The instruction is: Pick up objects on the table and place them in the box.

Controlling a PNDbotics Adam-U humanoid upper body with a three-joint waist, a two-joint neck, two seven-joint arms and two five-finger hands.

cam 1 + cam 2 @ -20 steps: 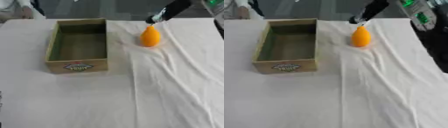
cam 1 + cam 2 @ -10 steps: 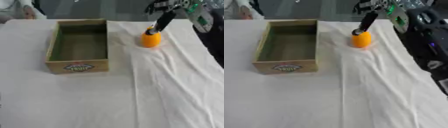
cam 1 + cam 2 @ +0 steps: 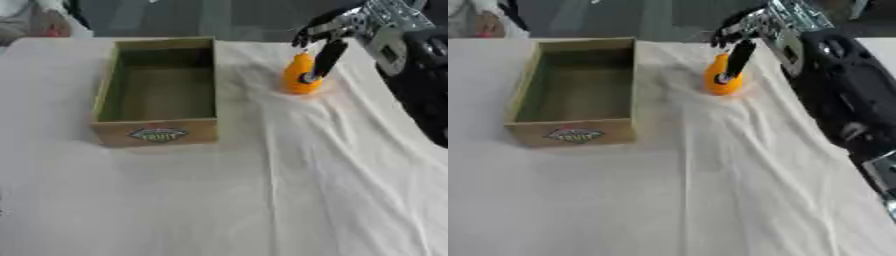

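Observation:
An orange, pear-shaped object (image 3: pixel 296 84) stands upright on the white cloth, to the right of the box. My right hand (image 3: pixel 352 24) comes in from the upper right and hovers over it. One dark straight finger (image 3: pixel 326 58) reaches down across the object's front and touches it. The other fingers (image 3: pixel 308 36) bend just above and behind its top. The object rests on the cloth. The open cardboard box (image 3: pixel 157 135) with a green inside and a label on its front wall lies at the left and holds nothing. My left hand does not show.
A wrinkled white cloth (image 3: pixel 262 200) covers the table, with folds running down from the orange object. My black right forearm (image 3: pixel 846 100) fills the upper right of both views.
My right hand has come down and forward from the far edge onto the orange object, and its arm now fills the right side. The object and the box have stayed put.

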